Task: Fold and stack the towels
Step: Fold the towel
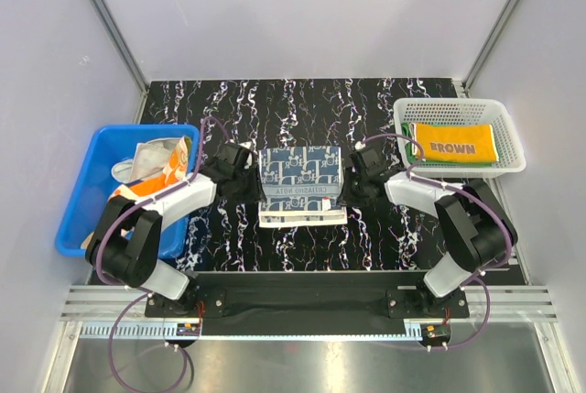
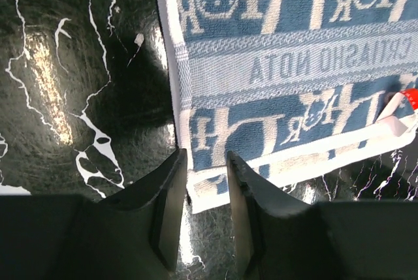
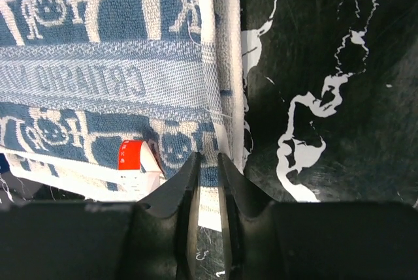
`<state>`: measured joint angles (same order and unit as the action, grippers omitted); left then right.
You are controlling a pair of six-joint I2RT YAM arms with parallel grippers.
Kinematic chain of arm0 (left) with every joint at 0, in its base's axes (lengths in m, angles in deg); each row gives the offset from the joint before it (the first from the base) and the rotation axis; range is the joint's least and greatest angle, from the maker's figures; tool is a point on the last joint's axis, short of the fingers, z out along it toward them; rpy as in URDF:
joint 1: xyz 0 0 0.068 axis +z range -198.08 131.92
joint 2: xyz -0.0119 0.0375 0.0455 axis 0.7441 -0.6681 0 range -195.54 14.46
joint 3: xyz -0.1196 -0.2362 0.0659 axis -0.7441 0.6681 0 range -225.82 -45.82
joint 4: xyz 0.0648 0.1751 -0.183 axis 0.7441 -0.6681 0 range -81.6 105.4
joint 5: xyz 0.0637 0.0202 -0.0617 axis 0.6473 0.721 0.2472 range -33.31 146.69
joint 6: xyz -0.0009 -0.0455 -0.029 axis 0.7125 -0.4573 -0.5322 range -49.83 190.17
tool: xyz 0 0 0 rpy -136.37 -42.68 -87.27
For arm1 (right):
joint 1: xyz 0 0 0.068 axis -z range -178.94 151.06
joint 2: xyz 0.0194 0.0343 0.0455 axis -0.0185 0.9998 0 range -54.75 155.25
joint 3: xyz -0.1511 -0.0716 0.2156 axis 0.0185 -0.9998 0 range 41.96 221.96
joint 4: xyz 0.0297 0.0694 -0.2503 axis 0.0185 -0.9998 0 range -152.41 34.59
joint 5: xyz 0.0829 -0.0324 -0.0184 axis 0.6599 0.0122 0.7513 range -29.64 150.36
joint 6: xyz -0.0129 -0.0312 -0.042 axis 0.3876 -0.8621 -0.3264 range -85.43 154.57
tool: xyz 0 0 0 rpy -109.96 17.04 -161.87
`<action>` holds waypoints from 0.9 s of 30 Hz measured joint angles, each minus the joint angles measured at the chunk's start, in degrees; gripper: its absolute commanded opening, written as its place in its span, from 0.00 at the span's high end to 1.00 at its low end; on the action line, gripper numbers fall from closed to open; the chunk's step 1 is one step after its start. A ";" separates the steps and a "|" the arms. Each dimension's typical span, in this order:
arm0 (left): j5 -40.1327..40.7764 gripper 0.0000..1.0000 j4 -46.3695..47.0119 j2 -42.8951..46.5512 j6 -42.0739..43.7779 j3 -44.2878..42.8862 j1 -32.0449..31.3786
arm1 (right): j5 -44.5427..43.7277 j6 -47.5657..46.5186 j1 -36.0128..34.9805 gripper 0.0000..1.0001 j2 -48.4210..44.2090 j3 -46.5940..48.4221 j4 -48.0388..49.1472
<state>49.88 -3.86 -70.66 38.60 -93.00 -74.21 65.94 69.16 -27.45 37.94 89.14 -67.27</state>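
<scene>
The navy towel with white pattern (image 1: pixel 300 179) lies folded flat on the table's middle, a white lower layer showing along its near edge. My left gripper (image 1: pixel 249 180) is at its left edge. In the left wrist view the gripper (image 2: pixel 206 156) is open, its jaws a little apart over the towel's (image 2: pixel 294 64) near left corner. My right gripper (image 1: pixel 351 180) is at the right edge. In the right wrist view the gripper (image 3: pixel 208 157) is narrowly open over the towel's (image 3: pixel 117 64) right hem, with nothing pinched. An orange-yellow towel (image 1: pixel 452 143) with brown lettering lies on a green one (image 1: pixel 406 135) in the basket.
A white mesh basket (image 1: pixel 509 166) stands at the back right. A blue plastic bin (image 1: pixel 82 201) at the left holds crumpled cloths, among them a cream and orange one (image 1: pixel 169 162). A red and white tag (image 3: pixel 128 155) sticks out at the towel's near edge.
</scene>
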 measured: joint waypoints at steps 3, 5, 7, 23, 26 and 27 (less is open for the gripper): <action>-0.07 0.72 0.79 -0.24 -0.09 0.15 0.00 | -0.57 -0.07 -0.20 0.76 -0.50 0.31 -1.40; -0.04 0.73 1.44 -0.44 -0.07 0.50 0.00 | -1.31 -0.57 -0.20 0.76 -0.72 1.01 -3.13; 0.00 0.74 1.70 -0.94 -0.09 0.85 0.00 | -2.19 -1.29 -0.20 0.76 -0.74 1.97 -4.48; 1.25 0.76 2.45 -3.80 -0.66 2.25 -0.02 | -3.41 -2.56 -0.20 0.80 1.60 2.67 -3.72; 1.25 0.84 2.71 -3.80 -0.90 2.34 -0.07 | -3.41 -2.71 -0.20 0.82 1.68 2.67 -3.45; 1.25 0.86 2.75 -3.80 -1.09 2.38 -0.07 | -3.41 -2.73 -0.20 0.82 1.68 2.67 -3.45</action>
<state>51.13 -1.11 -74.47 37.51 -90.62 -74.28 62.53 66.43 -27.65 39.62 91.81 -70.73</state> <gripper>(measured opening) 0.189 0.184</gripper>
